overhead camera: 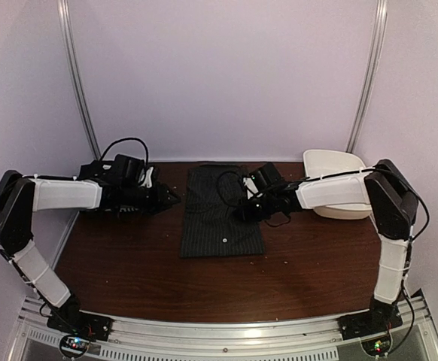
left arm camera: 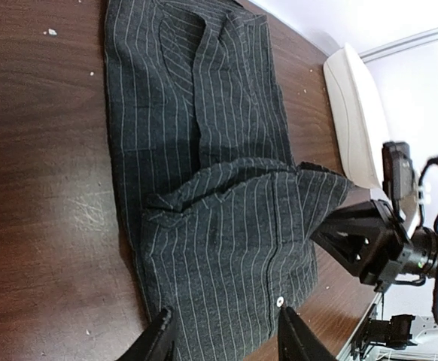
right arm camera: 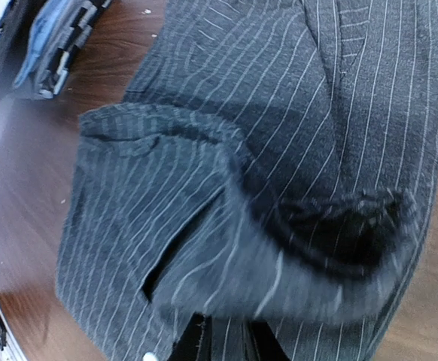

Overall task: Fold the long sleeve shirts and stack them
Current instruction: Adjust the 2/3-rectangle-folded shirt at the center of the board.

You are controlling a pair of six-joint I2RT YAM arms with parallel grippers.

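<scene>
Pinstriped shirt [overhead camera: 217, 218] has its edge pinched by right claw [overhead camera: 241, 213].

The top view is looking down from above and behind, far off. Both wrist views are facing inward, low and close, sharing the pinstriped shirt [overhead camera: 211, 218] between them.
</scene>
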